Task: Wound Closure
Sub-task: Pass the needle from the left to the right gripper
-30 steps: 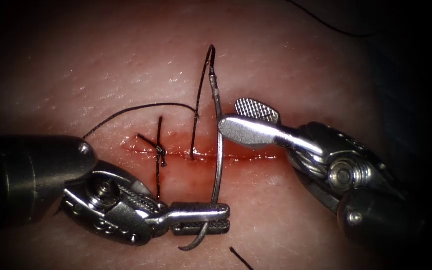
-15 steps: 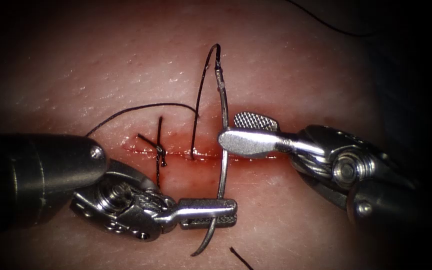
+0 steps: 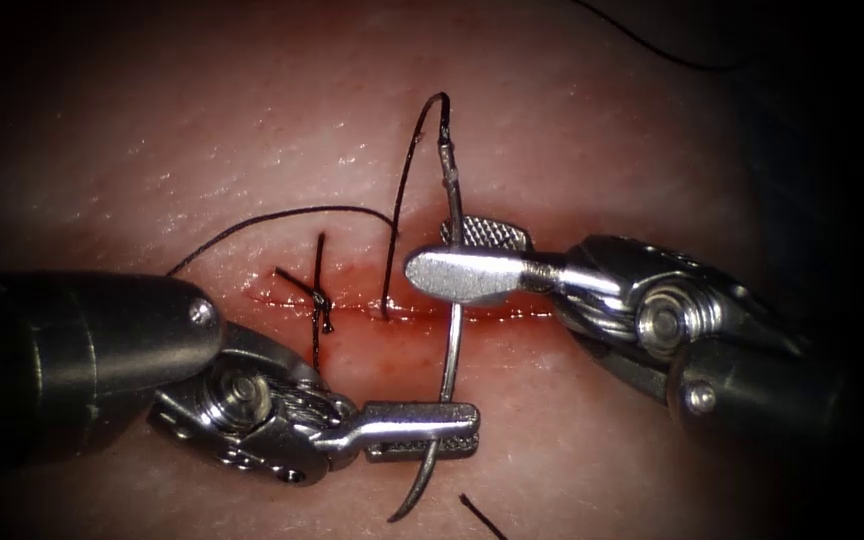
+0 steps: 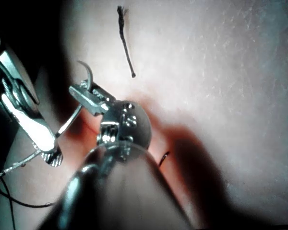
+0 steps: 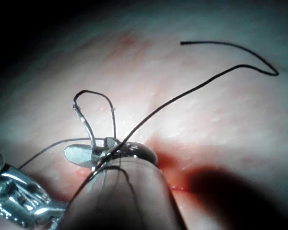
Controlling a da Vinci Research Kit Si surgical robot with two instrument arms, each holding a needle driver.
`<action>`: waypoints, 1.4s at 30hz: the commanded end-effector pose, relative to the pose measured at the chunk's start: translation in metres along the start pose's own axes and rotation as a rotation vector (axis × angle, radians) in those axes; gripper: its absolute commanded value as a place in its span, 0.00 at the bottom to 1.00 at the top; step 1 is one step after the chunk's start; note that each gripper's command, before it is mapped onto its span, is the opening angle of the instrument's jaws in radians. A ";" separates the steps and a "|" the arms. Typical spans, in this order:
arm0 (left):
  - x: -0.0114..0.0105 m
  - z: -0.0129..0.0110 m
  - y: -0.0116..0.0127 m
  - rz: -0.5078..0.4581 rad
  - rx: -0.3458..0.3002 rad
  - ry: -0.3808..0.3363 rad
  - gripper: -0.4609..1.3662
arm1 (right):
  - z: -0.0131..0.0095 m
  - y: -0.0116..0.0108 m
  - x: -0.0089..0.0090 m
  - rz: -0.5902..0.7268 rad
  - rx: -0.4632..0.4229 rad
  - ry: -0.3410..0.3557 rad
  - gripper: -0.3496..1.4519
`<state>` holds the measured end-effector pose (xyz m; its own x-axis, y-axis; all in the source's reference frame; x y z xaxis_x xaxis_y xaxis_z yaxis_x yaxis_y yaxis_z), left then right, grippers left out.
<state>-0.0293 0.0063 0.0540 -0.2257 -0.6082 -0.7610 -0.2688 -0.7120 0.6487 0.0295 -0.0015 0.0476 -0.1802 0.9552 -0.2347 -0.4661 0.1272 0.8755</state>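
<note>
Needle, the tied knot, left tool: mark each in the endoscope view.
needle [image 3: 449, 350]: endoscope view, bare mid-curve between the two tools.
knot [image 3: 323, 301]: endoscope view, tied strands on the cut.
left tool [image 3: 422, 430]: endoscope view, its jaws, shut on the needle near the tip.

Left end effector [image 3: 422, 432] clamped shut; right end effector [image 3: 462, 258] jaws parted.

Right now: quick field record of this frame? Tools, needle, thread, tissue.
left tool: jaws shut on the needle near its pointed end
right tool: jaws open around the needle's upper shaft
needle: clear of the tissue, crossing over the cut
thread: runs from the needle's tail into the cut
knot: tied on the cut, left of the needle
</note>
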 end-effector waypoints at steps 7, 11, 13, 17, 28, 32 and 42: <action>0.0002 0.0000 0.0000 0.000 -0.010 0.000 0.06 | 0.0003 0.0002 0.0001 -0.039 -0.003 -0.025 0.75; 0.0002 0.0000 0.0000 0.006 -0.013 0.000 0.06 | 0.0003 0.0002 0.0001 -0.056 -0.011 -0.041 0.68; 0.0002 0.0000 0.0000 0.006 -0.016 0.000 0.06 | 0.0003 0.0002 0.0001 -0.061 -0.014 -0.047 0.66; 0.0002 0.0000 0.0001 0.007 -0.019 0.000 0.06 | 0.0003 0.0002 0.0002 -0.066 -0.017 -0.053 0.61; 0.0002 0.0000 0.0001 0.013 -0.024 -0.001 0.06 | 0.0004 0.0000 0.0002 -0.100 -0.031 -0.086 0.39; 0.0003 0.0000 0.0001 0.019 -0.024 0.000 0.06 | 0.0003 0.0000 0.0001 -0.118 -0.025 -0.100 0.04; 0.0002 -0.0001 0.0001 0.019 -0.025 0.000 0.06 | 0.0002 -0.0004 0.0000 -0.114 0.005 -0.185 0.00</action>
<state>-0.0293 0.0060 0.0539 -0.2308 -0.6219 -0.7483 -0.2499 -0.7054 0.6633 0.0298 -0.0016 0.0474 0.0369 0.9683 -0.2470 -0.4637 0.2355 0.8541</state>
